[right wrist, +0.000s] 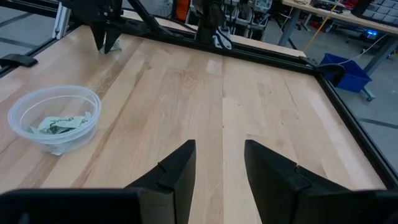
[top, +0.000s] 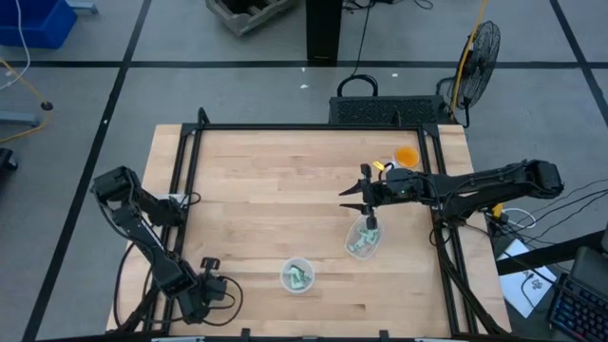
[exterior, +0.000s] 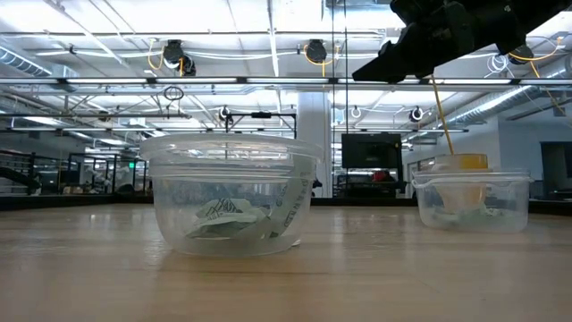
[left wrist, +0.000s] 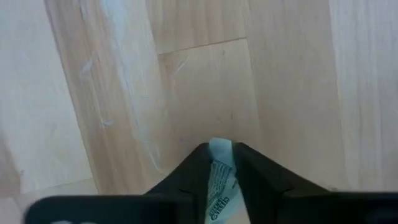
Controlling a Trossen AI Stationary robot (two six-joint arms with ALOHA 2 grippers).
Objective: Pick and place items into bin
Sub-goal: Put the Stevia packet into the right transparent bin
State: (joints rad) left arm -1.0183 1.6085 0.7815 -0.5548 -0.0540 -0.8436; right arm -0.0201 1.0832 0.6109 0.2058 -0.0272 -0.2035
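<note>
My left gripper [top: 208, 267] is at the table's near left, shut on one small green-and-white wrapped piece [left wrist: 220, 180]. It also shows far off in the right wrist view [right wrist: 109, 45], low over the wood. A clear round cup and a clear oblong tub hold more such pieces: the cup near the front middle [top: 297, 275] [exterior: 232, 199] [right wrist: 52, 118], the tub to its right [top: 363, 239] [exterior: 470, 202]. My right gripper [top: 353, 189] [right wrist: 219, 168] is open and empty, held high above the tub, its fingers level toward the table's left. My left gripper pinches the wrapped piece between its two fingers; the piece's pale end [left wrist: 220, 148] sticks out just past the fingertips. The fingers come from above, pointing down at the wood. Whether the piece touches the table, I cannot tell.
An orange cup [top: 406, 156] [exterior: 466, 163] stands at the table's far right, behind the clear tub. A black frame [top: 313, 126] runs round the table's edges. Bare wood lies between my left gripper and the cup and tub.
</note>
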